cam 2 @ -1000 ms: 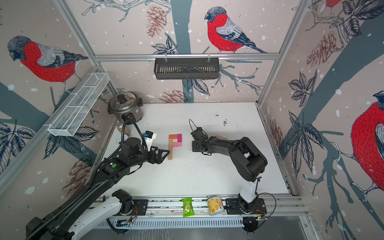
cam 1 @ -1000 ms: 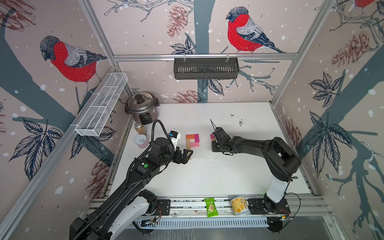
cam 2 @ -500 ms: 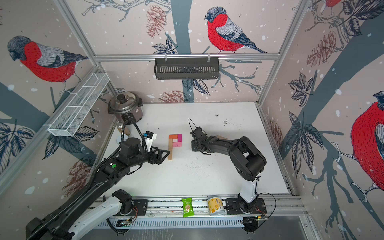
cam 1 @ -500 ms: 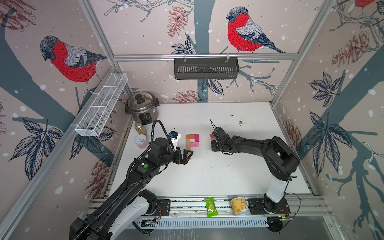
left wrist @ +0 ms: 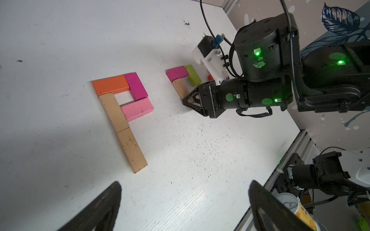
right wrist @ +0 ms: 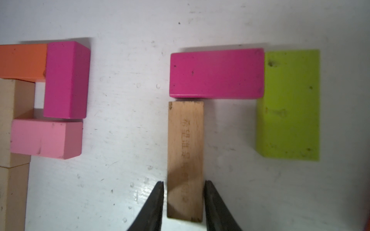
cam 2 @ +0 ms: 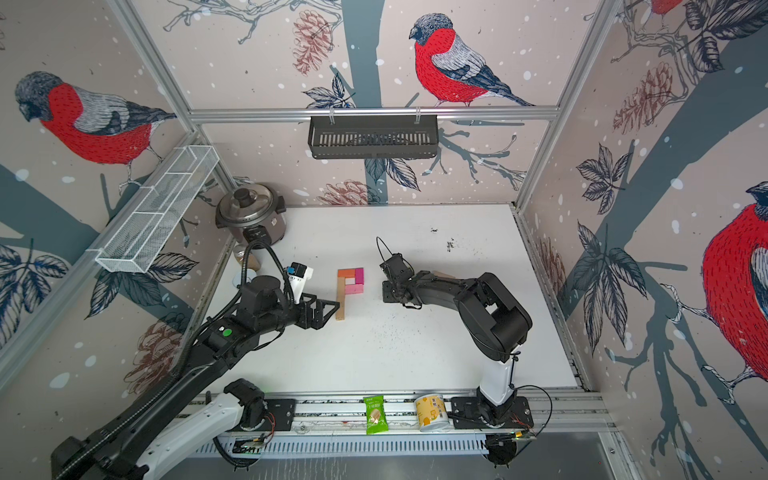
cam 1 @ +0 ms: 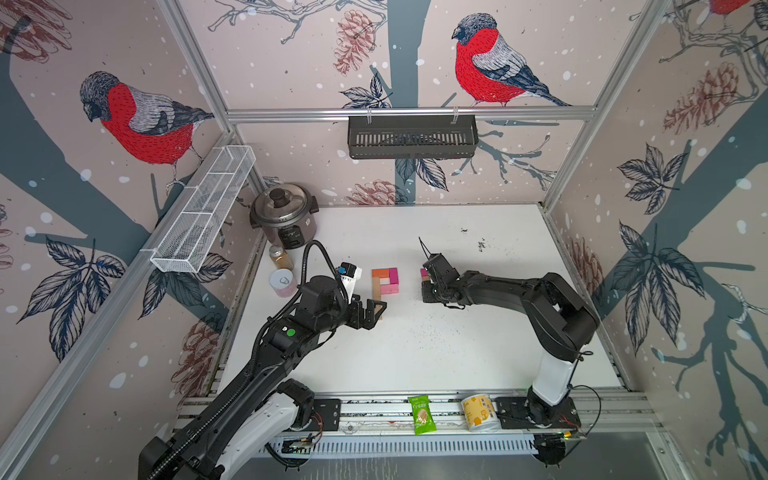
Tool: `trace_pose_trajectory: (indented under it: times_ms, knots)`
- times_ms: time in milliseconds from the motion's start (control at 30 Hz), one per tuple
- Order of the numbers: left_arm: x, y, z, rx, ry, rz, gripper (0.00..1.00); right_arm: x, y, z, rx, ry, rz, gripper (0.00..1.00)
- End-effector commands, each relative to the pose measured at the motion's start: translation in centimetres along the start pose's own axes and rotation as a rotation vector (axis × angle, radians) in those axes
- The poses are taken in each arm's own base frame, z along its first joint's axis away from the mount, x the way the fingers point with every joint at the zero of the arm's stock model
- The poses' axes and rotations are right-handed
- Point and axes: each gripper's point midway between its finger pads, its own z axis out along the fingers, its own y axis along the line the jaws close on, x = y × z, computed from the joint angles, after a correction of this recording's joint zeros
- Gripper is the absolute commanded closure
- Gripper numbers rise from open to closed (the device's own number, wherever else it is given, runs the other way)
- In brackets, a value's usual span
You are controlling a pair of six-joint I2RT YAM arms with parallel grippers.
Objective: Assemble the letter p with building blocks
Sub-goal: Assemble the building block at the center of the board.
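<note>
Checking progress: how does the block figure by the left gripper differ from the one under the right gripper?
The left figure has five blocks, the right figure three. A light pink block closes the left figure's loop; the right figure's is open. Both have a magenta block and wood stem.

The table was white with dark specks. On it were an orange block, a magenta block, a light pink block, two pale wood bars, a second magenta block, a lime green block and a darker wood bar with faint, perhaps printed, characters.
</note>
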Motion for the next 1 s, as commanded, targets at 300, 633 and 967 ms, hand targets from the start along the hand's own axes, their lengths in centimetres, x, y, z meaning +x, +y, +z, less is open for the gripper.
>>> trace_pose_trajectory:
  times_ms: [300, 633, 967]
  knots:
    - [-1.2, -0.9, -0.7, 0.036, -0.062, 0.008, 0.03, -2.8, 1.5, -4.2, -0.050, -0.071, -0.038, 0.54]
    - [-2.5, -1.4, -2.1, 0.056, -0.164, -0.035, 0.03, -1.8, -0.1, -6.7, -0.130, -0.102, -0.047, 0.64]
    - [-1.5, -1.9, 2.0, 0.152, -0.109, -0.160, 0.05, 1.2, -0.9, -6.1, -0.249, -0.095, -0.049, 0.85]
